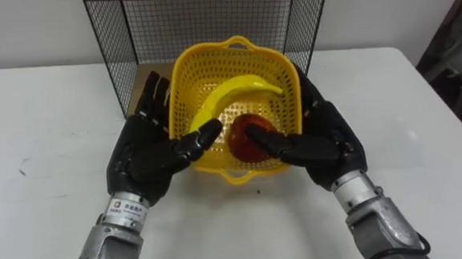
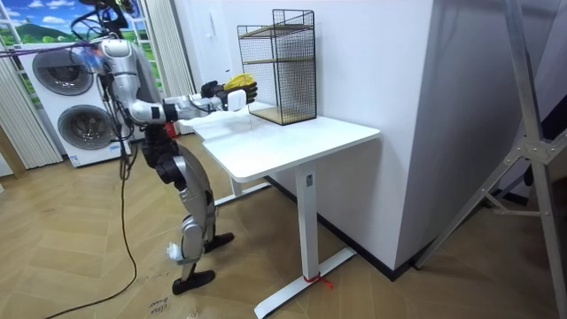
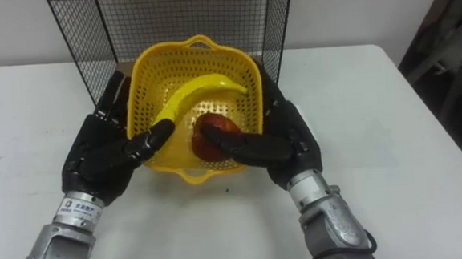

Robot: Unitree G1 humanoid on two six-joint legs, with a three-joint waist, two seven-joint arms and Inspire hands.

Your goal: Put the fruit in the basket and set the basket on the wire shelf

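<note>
Your left hand (image 1: 146,155) and right hand (image 1: 328,140) clasp the yellow basket (image 1: 203,71) from either side, fingers laid along its outer walls and thumbs hooked over the rim. Inside it you have the banana (image 1: 237,93) lying across and the red apple (image 1: 241,138) below it, partly under your right thumb. You cannot tell whether the base touches the white table (image 1: 45,117). Just behind the basket stands the black wire shelf (image 1: 208,18). In the room view you stand at the table's end on a wooden floor (image 2: 372,288), two washing machines (image 2: 66,97) behind you.
</note>
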